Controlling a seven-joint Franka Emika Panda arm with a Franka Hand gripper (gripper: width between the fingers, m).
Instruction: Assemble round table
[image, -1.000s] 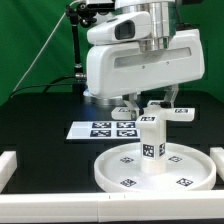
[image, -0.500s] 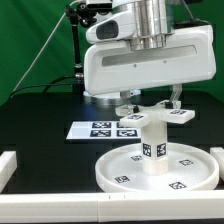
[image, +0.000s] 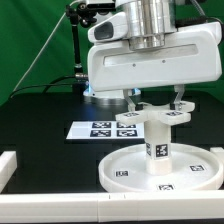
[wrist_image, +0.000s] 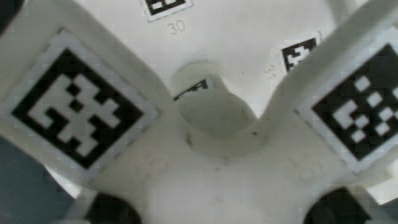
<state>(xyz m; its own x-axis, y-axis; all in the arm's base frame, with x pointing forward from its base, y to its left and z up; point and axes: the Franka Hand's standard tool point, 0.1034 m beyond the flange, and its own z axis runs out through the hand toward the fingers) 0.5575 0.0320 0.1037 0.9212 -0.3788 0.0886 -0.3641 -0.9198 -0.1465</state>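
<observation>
The large rimmed round disc (image: 125, 172) lies on the black table near the front. The short cylindrical post (image: 157, 148) stands upright at its middle. The flat cross-shaped piece (image: 156, 114) sits level on top of the post, held from above. My gripper (image: 155, 103) is shut on it. In the wrist view the cross-shaped piece (wrist_image: 214, 110) fills the picture with two tagged arms and a round hub. My gripper (wrist_image: 222, 208) closes on its near edge, with dark fingertips (wrist_image: 116, 208) at either side. The post is hidden under the piece there.
The marker board (image: 104, 128) lies flat behind the disc toward the exterior view's left. White straight rails (image: 8, 166) edge the black surface at the left and front. Cables and a green backdrop stand behind the arm.
The disc with its post has turned a little. My gripper has turned with the cross-shaped piece, still over the post.
</observation>
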